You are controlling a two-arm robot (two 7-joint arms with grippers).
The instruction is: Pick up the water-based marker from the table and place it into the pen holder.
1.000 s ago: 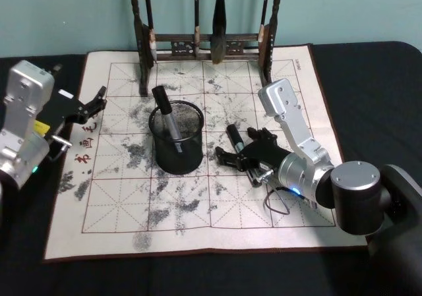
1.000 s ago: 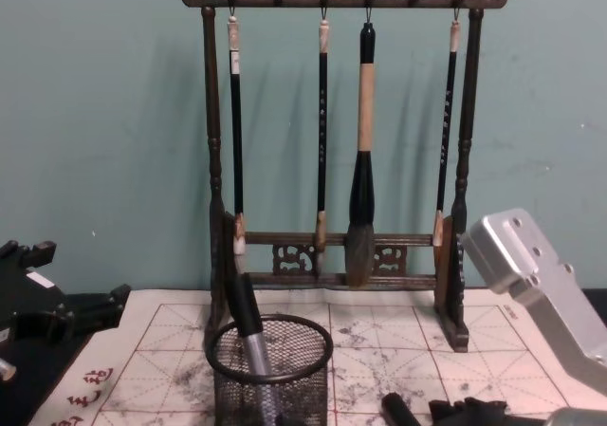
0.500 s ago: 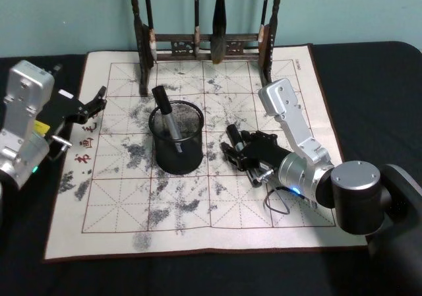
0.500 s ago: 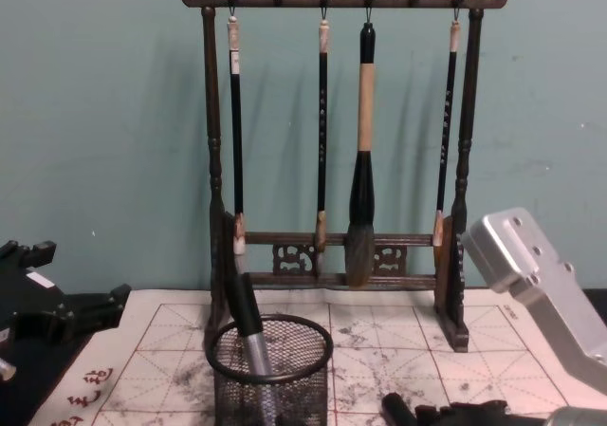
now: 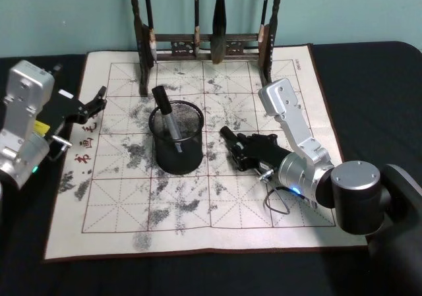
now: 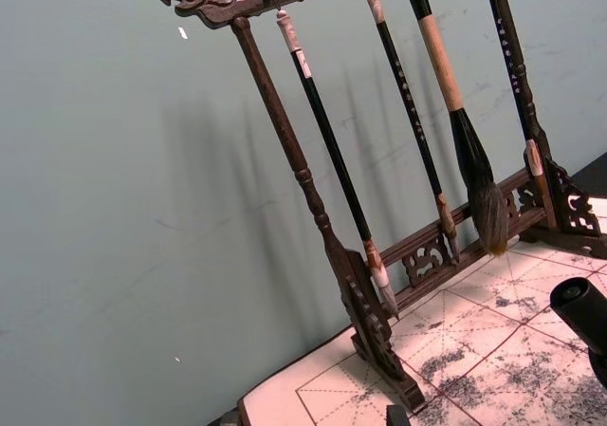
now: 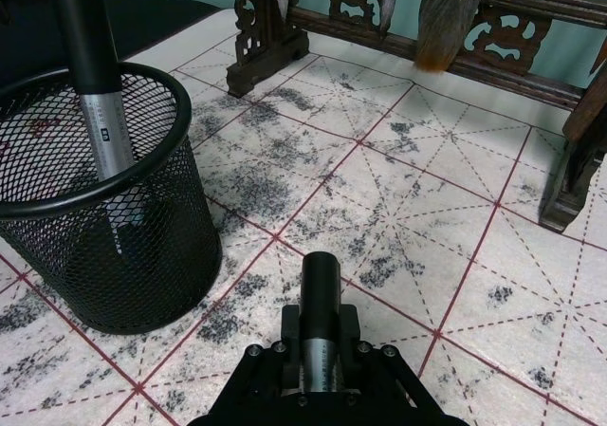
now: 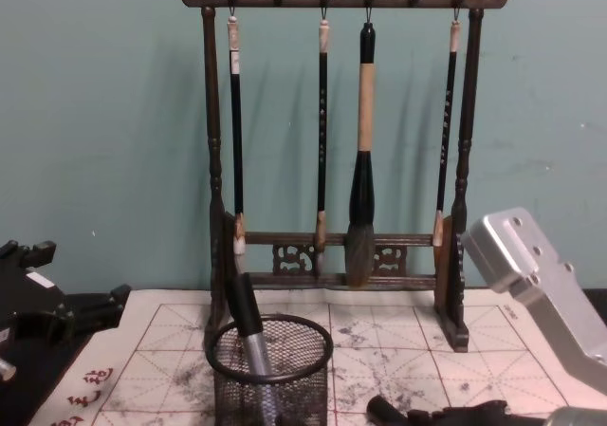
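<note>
Left gripper (image 5: 92, 105) parked at the left edge of the mat (image 5: 132, 204), above the red characters, fingers apart and holding nothing; in the chest view it (image 8: 59, 320) sits low at the left edge. The mat is white paper-like felt with a red grid and grey ink blotches, laid on a black table (image 5: 369, 78). Holder (image 5: 168, 159) stands upright left of mat centre; it is a black mesh cup with a solid rim, seen also from the right wrist (image 7: 123, 255) and the chest (image 8: 285, 388). Inside it a second marker (image 5: 165, 113) leans toward the back left, black cap up above the rim, grey barrel down in the mesh (same in right wrist view (image 7: 93, 61) and chest view (image 8: 245, 317)). Behind the holder, at the far edge of the mat, stands the dark wooden rack (image 5: 142, 52) with hanging brushes (image 8: 362, 160). To the right of the holder, near it but apart: marker (image 5: 228, 136), lying close to level, low over the mat, black end pointing toward the holder. Whether it touches the mat cannot be told. Right gripper (image 5: 242, 149) has its jaws closed on the marker's barrel; the right wrist view shows the marker (image 7: 321, 293) clamped between them at the gripper (image 7: 321, 374), the black end sticking out in front.
</note>
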